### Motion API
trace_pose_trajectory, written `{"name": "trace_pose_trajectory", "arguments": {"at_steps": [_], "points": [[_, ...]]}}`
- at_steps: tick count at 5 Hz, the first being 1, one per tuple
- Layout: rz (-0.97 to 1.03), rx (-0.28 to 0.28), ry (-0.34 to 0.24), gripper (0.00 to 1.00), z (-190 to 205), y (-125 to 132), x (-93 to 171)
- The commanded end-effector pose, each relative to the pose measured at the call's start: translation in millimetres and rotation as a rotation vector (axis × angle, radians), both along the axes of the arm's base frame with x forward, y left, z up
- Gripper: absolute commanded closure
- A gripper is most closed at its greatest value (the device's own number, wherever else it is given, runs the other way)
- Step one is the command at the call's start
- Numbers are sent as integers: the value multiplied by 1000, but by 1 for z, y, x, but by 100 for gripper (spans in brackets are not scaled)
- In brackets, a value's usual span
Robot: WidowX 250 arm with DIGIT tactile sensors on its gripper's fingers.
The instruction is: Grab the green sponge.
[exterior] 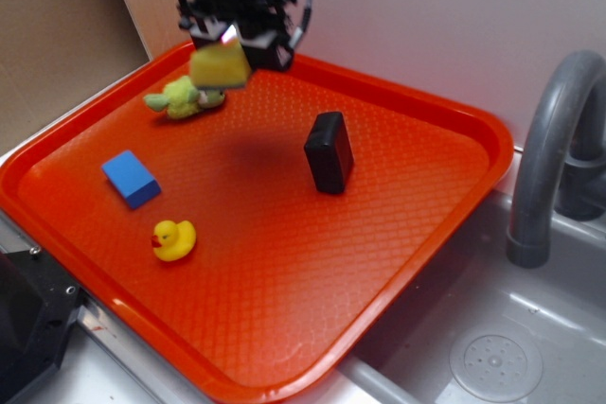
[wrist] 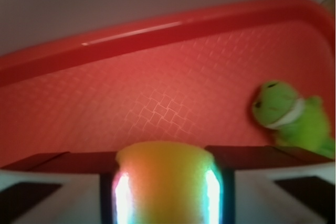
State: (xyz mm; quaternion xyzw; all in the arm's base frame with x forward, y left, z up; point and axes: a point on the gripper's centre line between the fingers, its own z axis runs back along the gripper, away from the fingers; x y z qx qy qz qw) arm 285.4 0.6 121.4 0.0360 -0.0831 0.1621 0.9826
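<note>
Exterior view: one green sponge [exterior: 220, 66], blurred, hangs in the air above the tray's far-left corner.
Sponge grip: held in the gripper [exterior: 227, 44], its fingers closed against the sponge's two sides; the wrist view shows the yellow foam [wrist: 165, 182] squeezed between them.
Sponge axis: blur hides which way its long axis runs; the green layer cannot be made out.
Tray: one orange tray [exterior: 454, 120], carrying everything else.
Plush: one green plush toy [exterior: 182, 98] at the far-left corner, just below the sponge.
Black block: one [exterior: 329, 151], upright near the tray's middle.
Blue block: one [exterior: 131, 178], by the left edge.
Duck: one yellow rubber duck [exterior: 174, 239], toward the near-left edge.
Sink: one grey faucet [exterior: 554, 139] beyond the tray's right edge.
</note>
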Motion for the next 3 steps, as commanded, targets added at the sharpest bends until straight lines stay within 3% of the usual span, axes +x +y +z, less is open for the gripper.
{"name": "trace_pose_trajectory", "arguments": {"at_steps": [1,3], "points": [[-131,83,-89,100,75,5,-16],[-144,118,-102,100,95,16,-37]]}}
